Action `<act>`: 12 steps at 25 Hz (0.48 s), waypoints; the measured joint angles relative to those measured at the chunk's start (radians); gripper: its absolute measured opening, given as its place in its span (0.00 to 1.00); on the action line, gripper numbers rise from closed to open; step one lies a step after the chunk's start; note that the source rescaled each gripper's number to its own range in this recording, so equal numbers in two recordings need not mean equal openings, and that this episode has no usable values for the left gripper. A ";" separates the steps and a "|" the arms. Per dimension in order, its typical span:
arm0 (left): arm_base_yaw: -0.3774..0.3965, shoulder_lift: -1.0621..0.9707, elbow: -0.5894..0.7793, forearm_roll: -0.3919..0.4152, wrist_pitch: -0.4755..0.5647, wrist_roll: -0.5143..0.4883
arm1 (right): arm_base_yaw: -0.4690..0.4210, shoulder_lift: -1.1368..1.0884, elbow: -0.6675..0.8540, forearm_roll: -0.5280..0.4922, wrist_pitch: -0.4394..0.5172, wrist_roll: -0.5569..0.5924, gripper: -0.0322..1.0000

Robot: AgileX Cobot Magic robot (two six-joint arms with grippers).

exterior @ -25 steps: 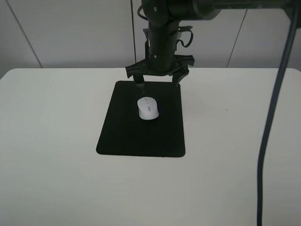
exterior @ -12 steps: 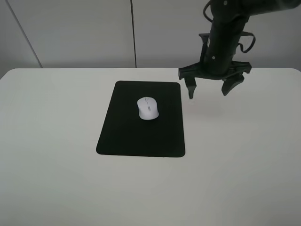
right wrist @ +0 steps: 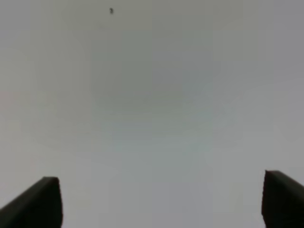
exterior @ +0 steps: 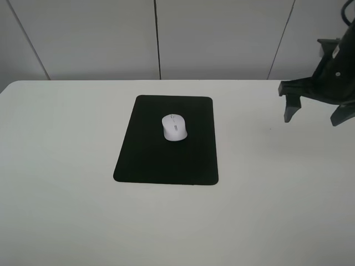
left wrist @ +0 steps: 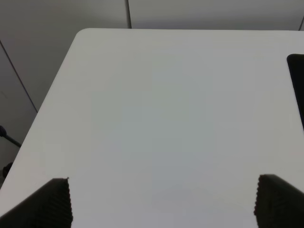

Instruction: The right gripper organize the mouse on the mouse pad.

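The white mouse (exterior: 175, 127) lies on the upper middle of the black mouse pad (exterior: 166, 160), its scroll wheel end toward the far wall. My right gripper (exterior: 315, 116) hangs open and empty above the table at the far right of the exterior view, well away from the pad. In the right wrist view its two fingertips (right wrist: 42, 202) stand wide apart over bare white table. My left gripper (left wrist: 161, 202) is open and empty over the table's left part; only a corner of the pad (left wrist: 298, 80) shows in that view.
The white table (exterior: 66, 183) has a rounded far-left corner (left wrist: 85, 35) with a drop beyond it. Grey wall panels (exterior: 222, 39) stand behind the table. A small dark speck (right wrist: 111, 10) marks the table under the right gripper.
My right gripper has swung from just behind the mouse pad to the far right of the table, staying open. The mouse and pad have not moved.
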 joint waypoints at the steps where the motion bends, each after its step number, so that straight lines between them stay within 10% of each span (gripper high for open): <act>1: 0.000 0.000 0.000 0.000 0.000 0.000 | -0.014 -0.035 0.024 0.000 -0.010 0.000 1.00; 12: 0.000 0.000 0.000 0.000 0.000 0.000 | -0.009 -0.542 0.233 0.002 -0.028 0.000 1.00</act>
